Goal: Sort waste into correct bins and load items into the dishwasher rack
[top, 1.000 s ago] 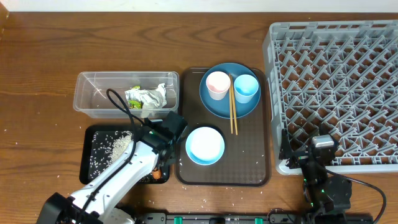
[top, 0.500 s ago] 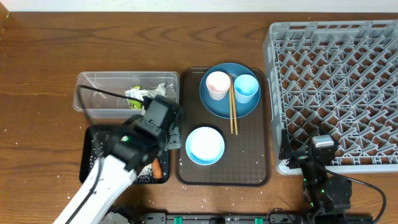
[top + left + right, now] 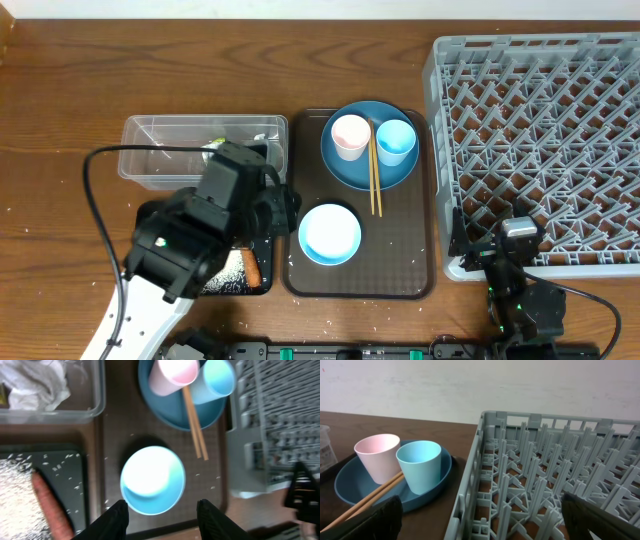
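Your left gripper (image 3: pixel 162 519) hangs spread and empty to the left of the light-blue bowl with white inside (image 3: pixel 152 480), which sits near on the brown serving tray (image 3: pixel 400 270). Farther back, the round dark-blue plate (image 3: pixel 345 172) carries the small pink cup (image 3: pixel 350 135), the small light-blue cup (image 3: pixel 396 140) and the wooden chopsticks (image 3: pixel 375 185). To the left, the orange carrot (image 3: pixel 50 505) and white rice grains (image 3: pixel 15 495) lie in the shallow black tray (image 3: pixel 70 505). The crumpled white wrapper (image 3: pixel 35 385) is in the clear plastic tub (image 3: pixel 97 385). Your right gripper (image 3: pixel 485 525) stands wide apart, empty, at the near edge of the grey plastic dishwasher rack (image 3: pixel 530 475).
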